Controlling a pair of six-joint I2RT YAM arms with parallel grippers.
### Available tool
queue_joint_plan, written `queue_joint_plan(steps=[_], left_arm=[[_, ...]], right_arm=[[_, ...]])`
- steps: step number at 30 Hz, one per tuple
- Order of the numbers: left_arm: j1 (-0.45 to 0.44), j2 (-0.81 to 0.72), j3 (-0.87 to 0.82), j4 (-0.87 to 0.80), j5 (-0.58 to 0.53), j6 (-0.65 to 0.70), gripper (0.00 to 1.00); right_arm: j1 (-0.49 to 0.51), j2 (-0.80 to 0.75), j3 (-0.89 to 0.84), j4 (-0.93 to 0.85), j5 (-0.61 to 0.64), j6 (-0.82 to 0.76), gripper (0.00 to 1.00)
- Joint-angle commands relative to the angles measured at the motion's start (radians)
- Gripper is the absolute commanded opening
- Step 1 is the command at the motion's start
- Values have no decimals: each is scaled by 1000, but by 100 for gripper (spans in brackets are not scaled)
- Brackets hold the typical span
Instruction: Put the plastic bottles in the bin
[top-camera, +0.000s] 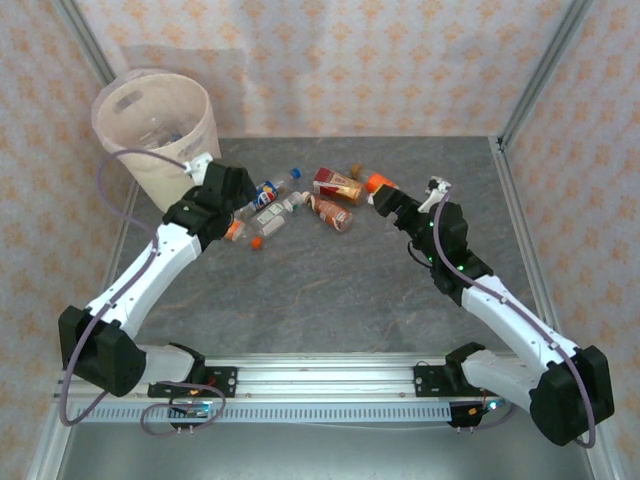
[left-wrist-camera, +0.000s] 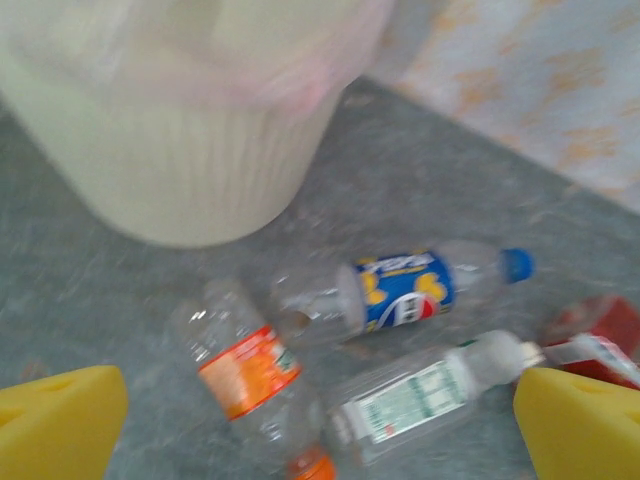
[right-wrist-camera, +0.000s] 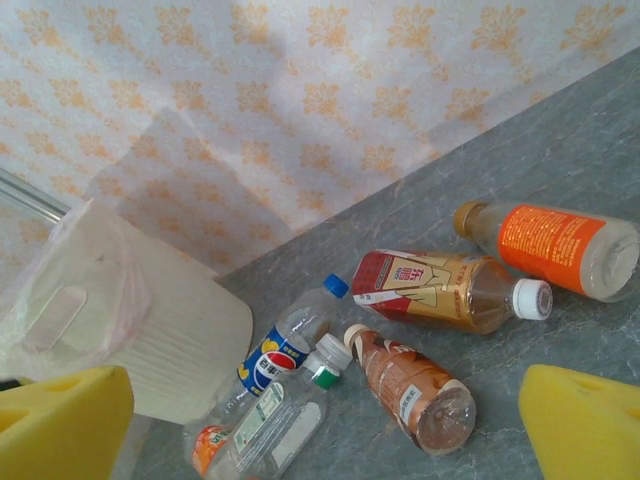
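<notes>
Risk noted: round clear plastic bottles (right-wrist-camera: 285, 350) rolling off across grey stone table (top-camera: 330, 290) under a glancing pad. Tight cluster just right of round cream plastic bin (right-wrist-camera: 190, 350) invites pinching two at once. Possible snag on thin pink liner (left-wrist-camera: 310, 85).

Counted: six bottles lying beside bin; one bin; left claw (left-wrist-camera: 320, 430) and right claw (right-wrist-camera: 325, 425), both wide open, empty.

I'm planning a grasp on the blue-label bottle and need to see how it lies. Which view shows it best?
Left wrist: the blue-label bottle lies whole and large, side on, though slightly blurred. Right wrist shows it smaller but sharper, near the bin. Top external shows it tiny.
</notes>
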Motion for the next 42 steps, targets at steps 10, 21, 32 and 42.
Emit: queue_joint_plan(steps=[10,21,32,42], left_arm=[[82,190,-154,125,63,-164,100],[123,330,-196,285,115,-228,99],[136,407,-239,412,139,-249,87],[130,396,-285,472,161,-218,68]], right_arm=[[-2,-56,-44,-14,57,14,99],[-1,-53,-41,-27,72,5,99],[-1,-62,-49,-34,72,-2,99],[-2,-65,-56,-37,74,0,99]])
